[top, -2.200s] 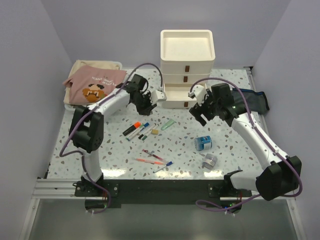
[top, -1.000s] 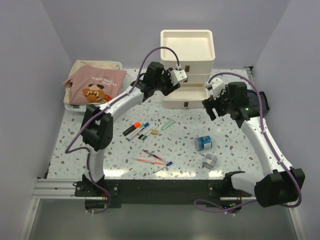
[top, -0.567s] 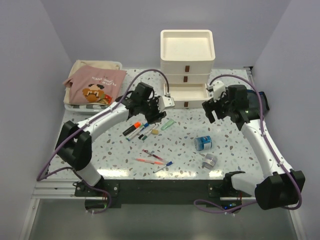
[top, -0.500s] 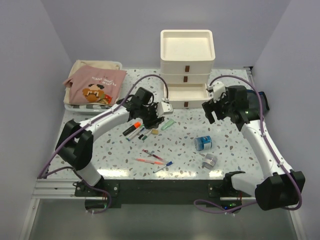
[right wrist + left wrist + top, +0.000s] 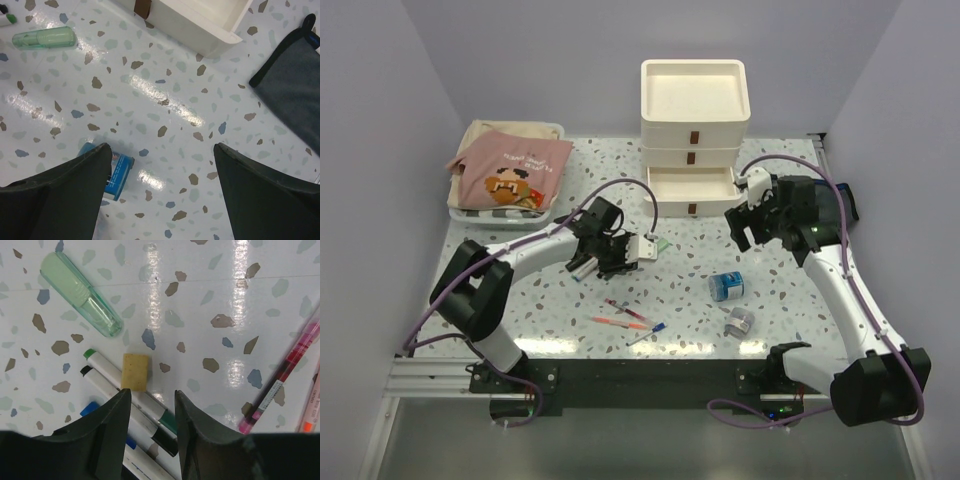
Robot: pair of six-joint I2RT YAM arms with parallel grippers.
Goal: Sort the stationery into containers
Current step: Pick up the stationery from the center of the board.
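Observation:
My left gripper is open, low over the cluster of markers. In the left wrist view its jaws straddle the cap ends of the green marker and the black marker; a blue marker lies beside them, and the orange one is hidden. A pale-green highlighter and a red pen lie nearby. My right gripper is open and empty above the table, near the blue roll. The cream drawer unit has its lowest drawer pulled out. The navy pouch lies far right.
A small yellow eraser touches the green marker. The grey roll and thin pens lie near the front. A tray with a pink cloth sits at the back left. Purple walls enclose three sides.
My left arm has swung from the drawer unit down to the markers and lowered over them. My right arm has barely moved in the last second.

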